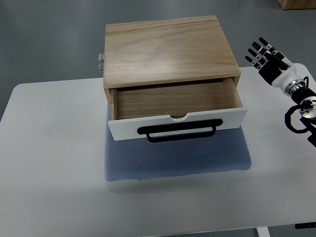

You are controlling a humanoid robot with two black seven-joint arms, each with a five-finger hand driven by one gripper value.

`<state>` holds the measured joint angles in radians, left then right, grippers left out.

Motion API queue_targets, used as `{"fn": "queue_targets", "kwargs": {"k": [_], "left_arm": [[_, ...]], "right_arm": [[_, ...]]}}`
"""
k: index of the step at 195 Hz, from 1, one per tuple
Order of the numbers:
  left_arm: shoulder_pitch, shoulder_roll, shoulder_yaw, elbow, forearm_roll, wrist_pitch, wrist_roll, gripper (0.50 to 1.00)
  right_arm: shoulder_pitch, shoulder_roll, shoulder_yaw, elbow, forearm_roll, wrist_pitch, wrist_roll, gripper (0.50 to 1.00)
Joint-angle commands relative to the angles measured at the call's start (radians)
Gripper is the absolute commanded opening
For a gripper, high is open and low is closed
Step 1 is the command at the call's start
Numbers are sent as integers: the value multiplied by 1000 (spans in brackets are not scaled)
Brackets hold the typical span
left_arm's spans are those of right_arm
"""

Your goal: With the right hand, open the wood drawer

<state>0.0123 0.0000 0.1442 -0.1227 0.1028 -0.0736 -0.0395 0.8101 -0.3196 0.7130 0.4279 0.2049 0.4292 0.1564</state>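
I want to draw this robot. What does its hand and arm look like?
Only the right hand shows. It has black jointed fingers with pale silvery bands at the joints and a black palm. Behind that sits a white rounded wrist, then a shiny silver metal ring. A black looped cable hangs beside the arm.

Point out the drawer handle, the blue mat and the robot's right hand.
drawer handle (177, 132): top view, on the middle of the black bar.
blue mat (173, 157): top view, on the bare part in front of the drawer.
right hand (271, 61): top view, on the palm, fingers spread.
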Motion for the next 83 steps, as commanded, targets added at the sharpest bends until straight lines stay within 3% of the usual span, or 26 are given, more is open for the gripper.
{"fn": "queue_targets", "kwargs": {"k": [1,83], "left_arm": [[0,0,0,0,0,0,0,1000],[0,0,0,0,0,0,1,1000]], "right_arm": [[-3,5,-3,2,8,6,0,944],[-8,5,-3,8,8,-1,-3,944]]}}
